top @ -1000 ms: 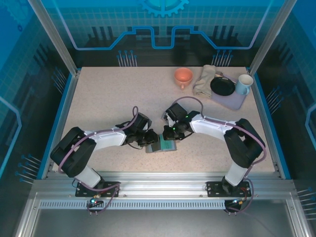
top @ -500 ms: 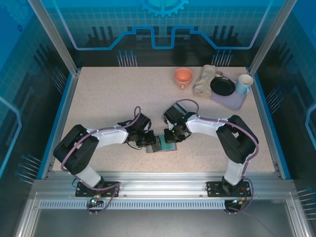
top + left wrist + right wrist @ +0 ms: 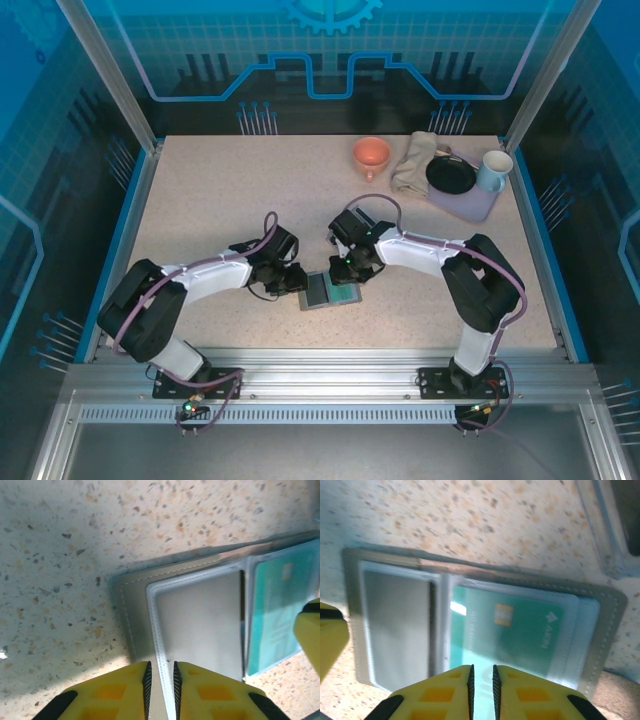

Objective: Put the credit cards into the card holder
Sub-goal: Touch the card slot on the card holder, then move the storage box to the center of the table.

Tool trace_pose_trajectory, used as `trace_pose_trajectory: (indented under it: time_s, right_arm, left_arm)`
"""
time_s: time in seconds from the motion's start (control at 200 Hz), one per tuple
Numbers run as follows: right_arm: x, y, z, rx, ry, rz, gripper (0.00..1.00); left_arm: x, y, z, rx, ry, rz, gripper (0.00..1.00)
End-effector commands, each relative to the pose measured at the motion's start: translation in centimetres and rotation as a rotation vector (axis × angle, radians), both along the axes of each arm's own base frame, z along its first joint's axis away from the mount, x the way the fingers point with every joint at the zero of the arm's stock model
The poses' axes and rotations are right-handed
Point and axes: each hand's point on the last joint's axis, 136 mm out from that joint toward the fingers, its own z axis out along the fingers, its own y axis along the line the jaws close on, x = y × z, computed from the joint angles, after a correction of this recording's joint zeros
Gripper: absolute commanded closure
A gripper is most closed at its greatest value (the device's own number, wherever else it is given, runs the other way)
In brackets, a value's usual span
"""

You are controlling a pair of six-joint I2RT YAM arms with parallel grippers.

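The grey card holder (image 3: 330, 291) lies open and flat on the table between both grippers. Its right clear sleeve holds a teal-green credit card (image 3: 515, 630) with a gold chip. Its left sleeve (image 3: 200, 622) shows a whitish-grey face. My left gripper (image 3: 297, 281) sits at the holder's left edge, its jaws a narrow gap apart (image 3: 160, 672) with the sleeve's stitched edge running between them. My right gripper (image 3: 352, 272) hangs just over the teal card's near edge (image 3: 482, 677), jaws a narrow gap apart and nothing pinched.
At the back right stand an orange cup (image 3: 371, 155), a beige cloth (image 3: 413, 163), and a lavender tray (image 3: 470, 207) with a black bowl (image 3: 450, 176) and a pale blue mug (image 3: 493, 170). Bare speckled tabletop surrounds the holder.
Both grippers' jaws have parted slightly. The left gripper has drawn back leftward off the holder, and more of the open holder now shows.
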Motion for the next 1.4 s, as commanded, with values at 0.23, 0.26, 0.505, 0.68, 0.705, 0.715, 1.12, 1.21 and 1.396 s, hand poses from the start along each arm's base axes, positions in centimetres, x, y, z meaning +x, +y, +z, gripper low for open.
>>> trace_pose_trajectory:
  time_s: [0.23, 0.26, 0.505, 0.68, 0.705, 0.715, 1.12, 1.21, 1.396]
  right_arm:
    - [-1.0, 3.1, -0.5, 0.04, 0.046, 0.053, 0.91]
    - [-1.1, 3.2, -0.8, 0.038, 0.051, 0.054, 0.91]
    - [-1.7, 1.3, -2.7, -0.055, 0.073, 0.023, 0.9]
    - [-1.5, 0.5, -1.5, -0.069, 0.04, 0.011, 0.87]
    - [-1.4, 0.5, -1.3, -0.063, 0.036, 0.011, 0.87]
    - [-1.4, 0.5, -1.1, -0.056, 0.034, 0.013, 0.87]
    - [7.8, -7.6, 9.3, -0.006, -0.242, -0.125, 0.44]
    - [11.0, -9.6, 9.4, 0.054, -0.237, -0.167, 0.29]
    - [15.8, -10.5, 7.8, 0.143, -0.159, -0.185, 0.2]
  left_arm:
    - [1.1, -1.7, 1.7, -0.111, -0.006, 0.043, 0.77]
    - [1.1, -1.9, 1.5, -0.123, 0.002, 0.043, 0.77]
    - [0.4, -1.5, -1.4, -0.08, 0.073, 0.057, 0.81]
    - [-0.8, 0.5, -3.7, 0.033, 0.118, 0.063, 0.84]
    - [-0.8, 0.6, -3.7, 0.039, 0.117, 0.06, 0.84]
    - [-0.9, 0.6, -3.7, 0.04, 0.116, 0.057, 0.84]
    - [1.8, -1.4, 2.2, -0.049, -0.037, -0.006, 0.71]
    - [2.6, -1.7, 3.4, -0.063, -0.065, 0.005, 0.63]
    - [3.6, -2.3, 5.3, -0.113, -0.102, 0.03, 0.54]
